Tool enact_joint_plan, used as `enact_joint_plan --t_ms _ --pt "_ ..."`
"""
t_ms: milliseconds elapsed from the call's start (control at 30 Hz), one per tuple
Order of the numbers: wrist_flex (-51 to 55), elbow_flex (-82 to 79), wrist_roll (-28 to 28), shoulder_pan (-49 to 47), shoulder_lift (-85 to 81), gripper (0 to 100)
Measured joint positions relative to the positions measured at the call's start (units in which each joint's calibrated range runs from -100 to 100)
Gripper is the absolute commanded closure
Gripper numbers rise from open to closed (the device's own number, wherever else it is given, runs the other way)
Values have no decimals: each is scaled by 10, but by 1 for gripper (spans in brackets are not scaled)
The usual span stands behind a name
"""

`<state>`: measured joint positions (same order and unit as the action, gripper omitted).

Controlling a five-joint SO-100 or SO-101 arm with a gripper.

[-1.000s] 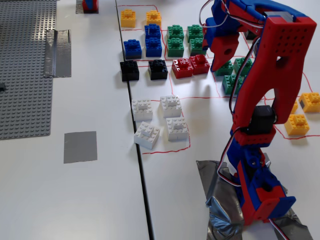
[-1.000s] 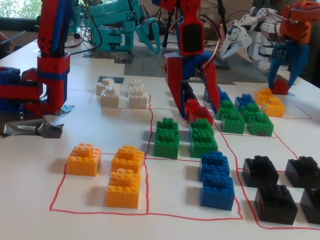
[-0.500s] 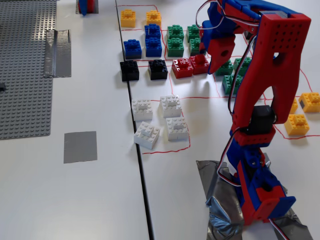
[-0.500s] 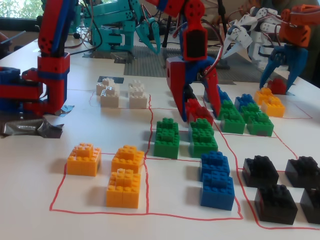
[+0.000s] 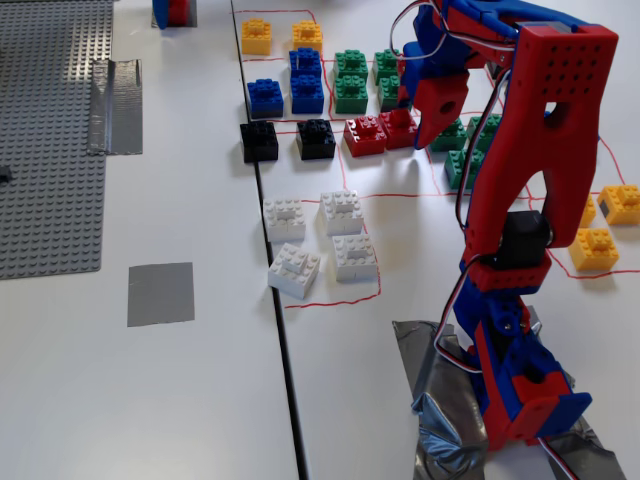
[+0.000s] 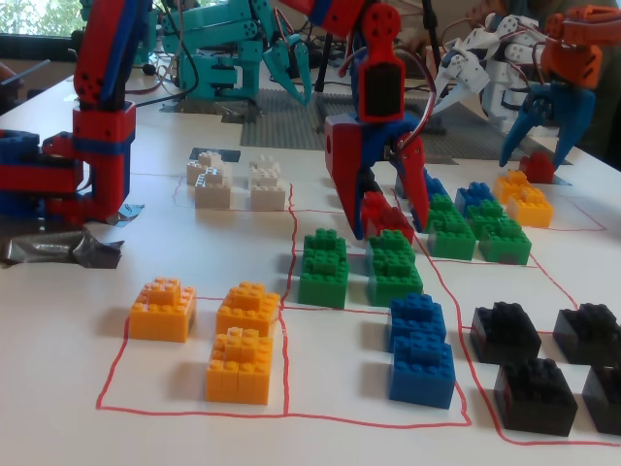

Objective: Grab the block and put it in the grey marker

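- Since the task ends on the left half of the table, we start there in a fixed view: the grey studded baseplate [image 5: 50,130] fills the 9 to 11 o'clock edge. It is not the target.
- The arm [image 5: 540,150] rises from its base at 5 o'clock. Crumpled silver tape [image 5: 440,430] sits under the base, which we judge is there to keep it from sliding. The arm leans over towards 12 o'clock to reach the sorted bricks.
- The grey marker [image 5: 160,293] lies flat and bare at about 8 o'clock from the red bricks, well apart from them and across the black seam [image 5: 285,370] between the tabletops.
- The bricks sit in red-outlined pens by colour, for example white ones [image 5: 320,240] and green ones [image 6: 359,264], so each colour is easy to find.
- The gripper [image 5: 408,118] hangs right over the red pair. In the other fixed view the gripper [image 6: 388,216] has its jaws set narrowly either side of something red, but we cannot tell whether they press on it.
- The block [image 5: 398,130] is on the table, touching a second red brick [image 5: 364,135] at its 9 o'clock, so we judge the carry is not yet begun.
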<state>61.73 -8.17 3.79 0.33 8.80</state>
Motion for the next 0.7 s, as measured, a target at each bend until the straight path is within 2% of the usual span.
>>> enact_joint_plan --t_ms 67,200,300,567,700 --pt "0 1 0 0 5 74" --pt "-11 4 0 -1 16 82" --pt "-27 4 2 -7 16 82" --pt "-27 5 3 -10 19 100" --pt "-26 8 3 -10 19 100"
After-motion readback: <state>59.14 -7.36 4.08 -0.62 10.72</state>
